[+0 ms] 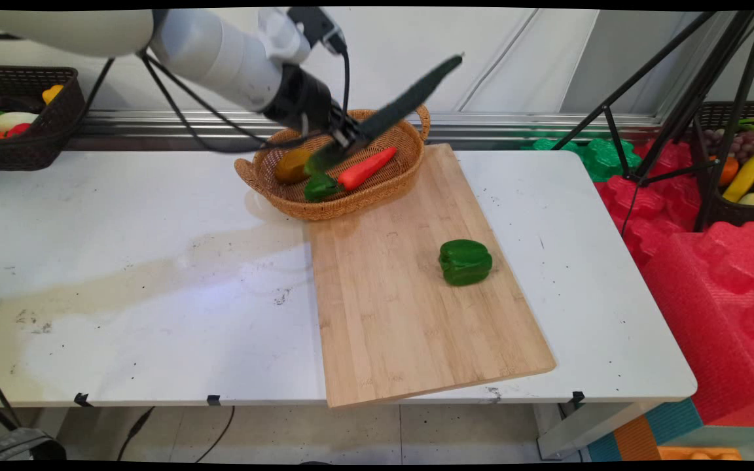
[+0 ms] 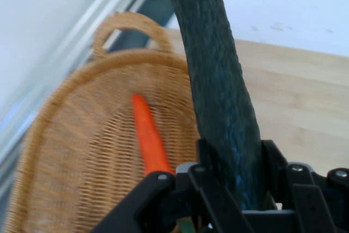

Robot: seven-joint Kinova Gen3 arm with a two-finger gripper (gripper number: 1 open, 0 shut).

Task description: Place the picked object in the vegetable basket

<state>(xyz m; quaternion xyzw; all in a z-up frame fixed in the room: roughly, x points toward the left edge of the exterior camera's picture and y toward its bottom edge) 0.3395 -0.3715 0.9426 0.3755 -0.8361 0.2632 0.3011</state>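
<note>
My gripper (image 1: 349,135) is shut on a long dark green cucumber (image 1: 395,111) and holds it in the air over the wicker basket (image 1: 395,184), its far end tilted up to the right. In the hand view the cucumber (image 2: 218,85) runs up between my fingers (image 2: 210,181), with the basket (image 2: 82,156) and the carrot (image 2: 148,137) below. In the basket lie an orange carrot (image 1: 365,168), a green pepper and a brownish potato (image 1: 292,166).
A wooden cutting board (image 1: 403,307) lies right of the table's middle, with a green bell pepper (image 1: 465,261) on it. A dark basket of produce (image 1: 20,118) stands at the far left, another (image 1: 743,163) at the right beside a black tripod (image 1: 684,98).
</note>
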